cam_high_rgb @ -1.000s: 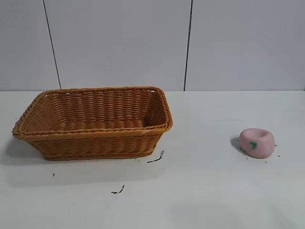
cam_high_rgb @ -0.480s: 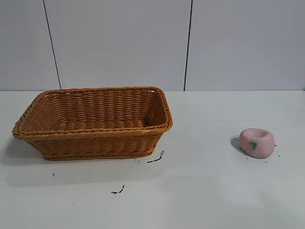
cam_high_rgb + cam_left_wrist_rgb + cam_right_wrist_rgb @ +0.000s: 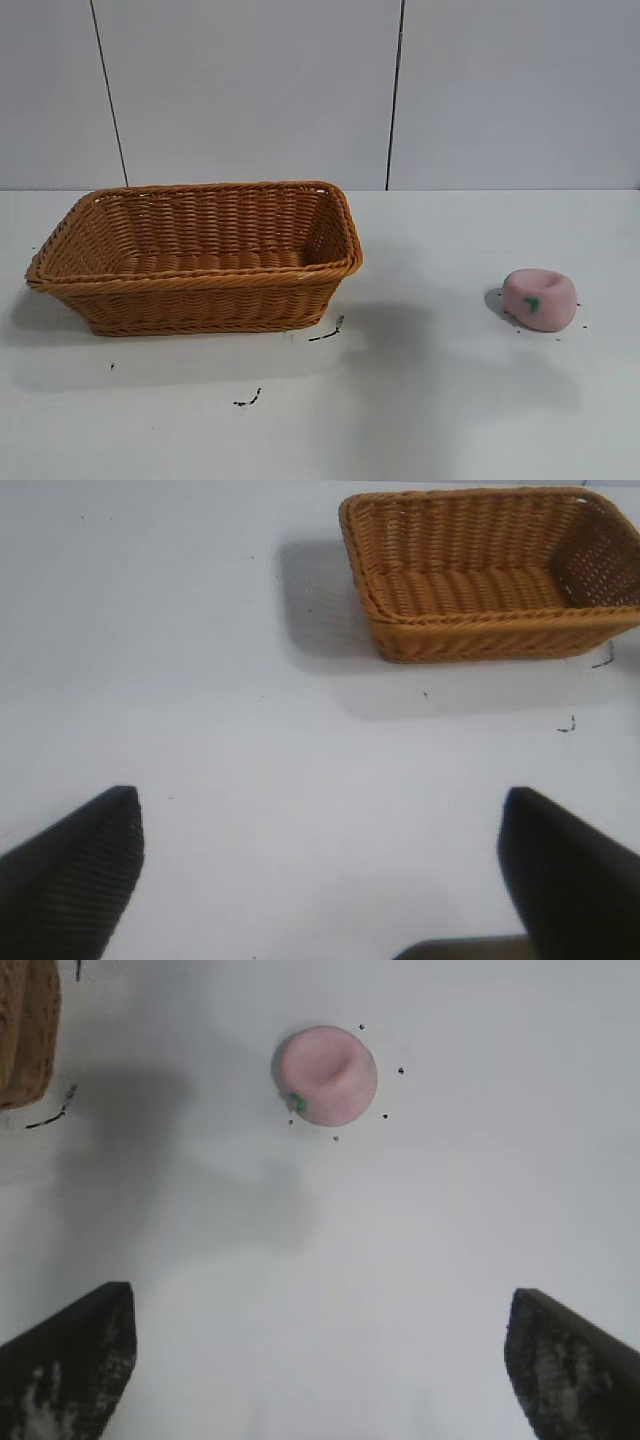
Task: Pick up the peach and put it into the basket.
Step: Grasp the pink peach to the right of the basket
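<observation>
Table: white and flat [image 3: 450, 400], with a pale grey panelled wall [image 3: 250, 90] behind it.
Peach: I see the pink peach [image 3: 539, 299] sitting on the table, well apart from the basket [image 3: 200, 285], off past its short end.
Right gripper: my right gripper [image 3: 320, 1360] hangs above the table near the peach [image 3: 326, 1075]. Its two dark fingers [image 3: 65, 1360] are spread wide apart and hold nothing. The peach lies ahead of them, not between them.
Left gripper: my left gripper [image 3: 320, 870] is over bare table, well apart from the basket [image 3: 480, 640]. Its fingers [image 3: 70, 870] are wide apart too.
Around: small black specks [image 3: 401, 1071] ring the peach. A few dark scraps [image 3: 327, 333] lie on the table just beside the basket.
In the way: I see only bare table between the peach and the basket.
Hard to see: only a corner of the basket [image 3: 25, 1035] shows in the right wrist view. Neither arm shows in the exterior view.
</observation>
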You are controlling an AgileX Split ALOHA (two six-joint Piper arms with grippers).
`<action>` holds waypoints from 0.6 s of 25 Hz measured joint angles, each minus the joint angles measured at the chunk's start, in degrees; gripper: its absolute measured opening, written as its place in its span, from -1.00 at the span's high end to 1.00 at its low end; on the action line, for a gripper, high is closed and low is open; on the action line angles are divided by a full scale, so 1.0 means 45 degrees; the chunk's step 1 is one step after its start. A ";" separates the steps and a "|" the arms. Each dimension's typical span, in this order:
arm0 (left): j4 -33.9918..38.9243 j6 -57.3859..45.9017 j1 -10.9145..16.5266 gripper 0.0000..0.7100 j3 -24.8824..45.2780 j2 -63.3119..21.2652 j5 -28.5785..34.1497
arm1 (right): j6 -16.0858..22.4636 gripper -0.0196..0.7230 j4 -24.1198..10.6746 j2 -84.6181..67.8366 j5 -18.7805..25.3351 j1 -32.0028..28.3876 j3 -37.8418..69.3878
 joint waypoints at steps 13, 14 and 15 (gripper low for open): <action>0.0000 0.0000 0.0000 -0.95 0.0000 0.0000 0.0000 | 0.0393 -0.92 -0.1113 0.4444 -0.1463 0.0797 -0.1430; 0.0000 0.0000 0.0000 -0.95 0.0000 0.0000 0.0000 | 0.0411 -0.92 -0.1113 0.4666 -0.1580 0.0797 -0.1430; 0.0000 0.0000 0.0000 -0.95 0.0000 0.0000 0.0000 | 0.0438 -0.92 -0.1113 0.4843 -0.1718 0.0784 -0.1430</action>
